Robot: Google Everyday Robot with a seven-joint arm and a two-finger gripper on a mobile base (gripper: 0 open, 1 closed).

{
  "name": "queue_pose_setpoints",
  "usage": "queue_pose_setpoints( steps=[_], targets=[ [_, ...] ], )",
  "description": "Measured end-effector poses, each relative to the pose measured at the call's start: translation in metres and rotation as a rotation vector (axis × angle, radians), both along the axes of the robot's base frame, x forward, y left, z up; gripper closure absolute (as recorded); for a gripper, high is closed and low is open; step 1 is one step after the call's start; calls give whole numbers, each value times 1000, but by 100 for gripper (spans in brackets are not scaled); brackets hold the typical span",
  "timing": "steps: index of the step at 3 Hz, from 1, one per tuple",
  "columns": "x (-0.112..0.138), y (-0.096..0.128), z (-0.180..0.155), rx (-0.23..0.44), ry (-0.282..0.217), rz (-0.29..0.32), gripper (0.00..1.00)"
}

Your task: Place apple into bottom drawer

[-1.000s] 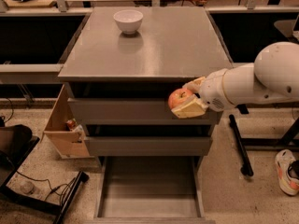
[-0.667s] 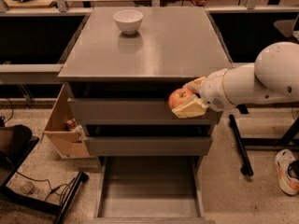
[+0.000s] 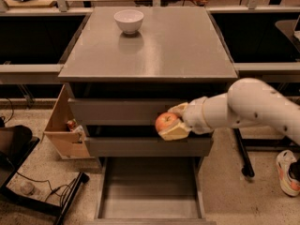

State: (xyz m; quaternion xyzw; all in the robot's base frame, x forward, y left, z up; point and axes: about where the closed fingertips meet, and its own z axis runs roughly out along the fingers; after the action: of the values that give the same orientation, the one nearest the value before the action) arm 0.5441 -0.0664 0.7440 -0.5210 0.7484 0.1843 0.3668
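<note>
The red apple [image 3: 165, 122] with yellowish patches is held in my gripper [image 3: 172, 123], whose pale fingers [image 3: 175, 132] close around it from the right. The white arm comes in from the right side. Apple and gripper hang in front of the cabinet, level with the gap between the two upper drawer fronts. The bottom drawer [image 3: 150, 209] is pulled open below, a shallow grey tray with a bare floor, directly under the apple.
A white bowl [image 3: 128, 20] stands at the back of the grey cabinet top [image 3: 178, 46]. A cardboard box [image 3: 63, 128] sits on the floor left of the cabinet, with cables and a black frame [image 3: 42, 198] beside it. A sneaker [image 3: 287, 172] lies at the right.
My gripper with the apple has moved down and a little to the left, from the top drawer front to the gap above the middle drawer.
</note>
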Motion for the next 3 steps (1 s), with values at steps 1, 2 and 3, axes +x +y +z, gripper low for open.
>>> queue_pose_setpoints(
  steps=[1,2,3],
  targets=[
    [-12,7,-78,36,28,23,100],
    [-13,3,-162,54,52,44,100],
    [-12,-2,-219,74,89,46,100]
  ],
)
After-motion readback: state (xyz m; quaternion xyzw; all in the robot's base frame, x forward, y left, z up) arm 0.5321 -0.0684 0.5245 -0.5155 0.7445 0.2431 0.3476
